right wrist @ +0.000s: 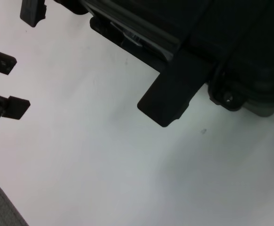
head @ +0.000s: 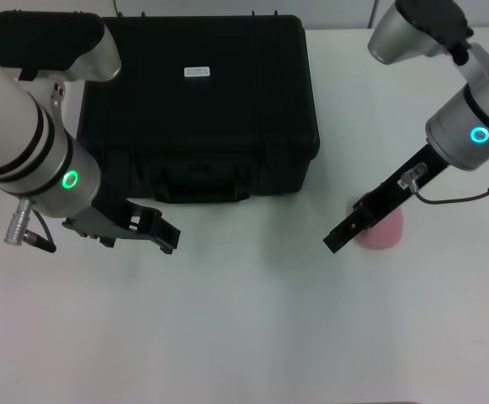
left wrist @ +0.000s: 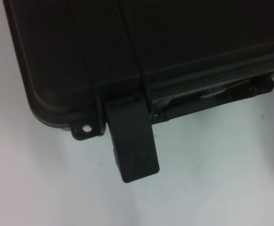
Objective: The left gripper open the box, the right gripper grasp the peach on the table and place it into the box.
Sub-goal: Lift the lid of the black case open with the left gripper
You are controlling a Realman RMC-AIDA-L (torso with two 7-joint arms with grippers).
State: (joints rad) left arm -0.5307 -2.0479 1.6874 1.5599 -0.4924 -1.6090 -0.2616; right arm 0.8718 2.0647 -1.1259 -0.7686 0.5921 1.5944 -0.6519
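The lid of the box [head: 198, 101] is lying flat and closed, so the opening step is not done. Both front latches are hanging flipped down onto the worktop [head: 244, 320]: the left wrist view is showing one latch [left wrist: 133, 141] dangling off the case's corner, and the right wrist view is showing the other latch [right wrist: 172, 96].

The left claw [head: 156, 225] is hovering just off the box's front left corner, its two fingers spread apart and gripping nothing. By my reading, the next move calls for that claw to get under the lid's front lip and lift it back on its hinges.

On the other side, the right claw [head: 352, 225] is sitting low, right over the peach [head: 385, 229]. Whether its fingers are clenched or released I cannot tell.

The peach is resting on the worktop to the right of the box, a little apart from it. It is looking small, rounded and pale pink, mostly hidden beneath the claw.
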